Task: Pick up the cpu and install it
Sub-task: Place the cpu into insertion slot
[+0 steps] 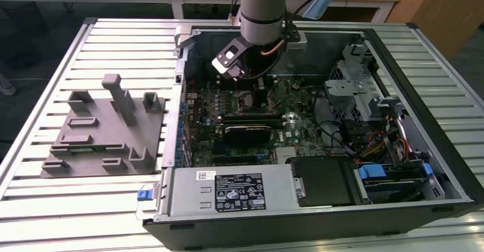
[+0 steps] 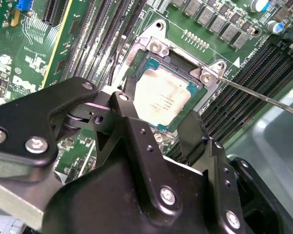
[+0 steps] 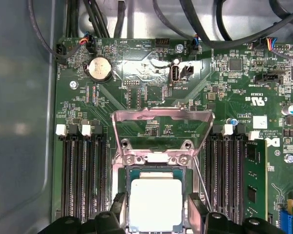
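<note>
CPU (image 3: 155, 204) lies flat in the processor socket (image 3: 126, 195) on the motherboard (image 3: 136, 78), silver top facing up, square to the socket frame. In the second wrist view the CPU (image 2: 163, 100) shows the same seating, with its thin rim inside the frame on every visible side

Gripper (image 3: 156, 218) hangs directly over the socket. Its jaws are spread, one black finger (image 3: 119, 214) on each side of the chip. A narrow strip of socket frame is visible between each finger and the chip edge, so nothing is clamped

Load plate (image 3: 161, 126) is hinged upright at one end of the socket and does not cover the chip. The thin retention lever (image 2: 263, 95) is raised and angles away from the socket corner. Empty memory slots (image 3: 83, 180) run along both sides of the socket; one memory module (image 3: 254, 180) is fitted

In the exterior view the arm (image 1: 261, 14) reaches down into the open computer case (image 1: 423, 54), which lies on a slatted table (image 1: 45, 206). A grey fixture tray (image 1: 90, 144) stands on the table at the exterior view's left, just beside the case
</note>
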You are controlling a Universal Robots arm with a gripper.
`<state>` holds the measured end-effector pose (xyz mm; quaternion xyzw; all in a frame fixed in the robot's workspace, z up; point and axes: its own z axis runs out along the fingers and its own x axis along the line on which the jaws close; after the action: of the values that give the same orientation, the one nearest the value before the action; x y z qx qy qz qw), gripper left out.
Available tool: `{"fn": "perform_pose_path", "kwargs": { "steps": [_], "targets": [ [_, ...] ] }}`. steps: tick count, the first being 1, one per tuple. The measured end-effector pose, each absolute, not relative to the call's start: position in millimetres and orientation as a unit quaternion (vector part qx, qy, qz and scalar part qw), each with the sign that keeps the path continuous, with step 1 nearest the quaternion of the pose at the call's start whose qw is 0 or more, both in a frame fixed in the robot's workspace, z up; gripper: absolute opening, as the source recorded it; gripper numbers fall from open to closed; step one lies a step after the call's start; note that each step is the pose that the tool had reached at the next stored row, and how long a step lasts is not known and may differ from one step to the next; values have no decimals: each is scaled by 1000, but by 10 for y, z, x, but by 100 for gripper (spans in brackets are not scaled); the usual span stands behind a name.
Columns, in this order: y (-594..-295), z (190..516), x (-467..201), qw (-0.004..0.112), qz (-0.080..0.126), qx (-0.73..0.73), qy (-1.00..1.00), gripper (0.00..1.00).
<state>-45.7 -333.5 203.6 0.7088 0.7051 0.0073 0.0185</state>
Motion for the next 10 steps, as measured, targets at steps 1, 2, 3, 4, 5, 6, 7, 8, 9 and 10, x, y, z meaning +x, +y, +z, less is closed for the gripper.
{"fn": "perform_pose_path", "kwargs": {
  "steps": [1,2,3,4,5,6,7,8,9,10],
  "targets": [
    [-3336,2038,-458,19,7,709,705,61],
    [-3335,2038,-457,19,7,709,705,61],
    [-3335,2039,-457,19,7,709,705,61],
    [-3335,2040,-458,19,7,709,705,61],
    [-3336,2041,-458,19,7,709,705,60],
    [-3335,2042,-457,19,7,709,705,53],
    [-3335,2042,-457,19,7,709,705,53],
    [-3336,2043,-458,19,7,709,705,47],
    [-3336,2044,-458,19,7,709,705,42],
    [-3335,2045,-458,19,7,709,705,42]
  ]
}}
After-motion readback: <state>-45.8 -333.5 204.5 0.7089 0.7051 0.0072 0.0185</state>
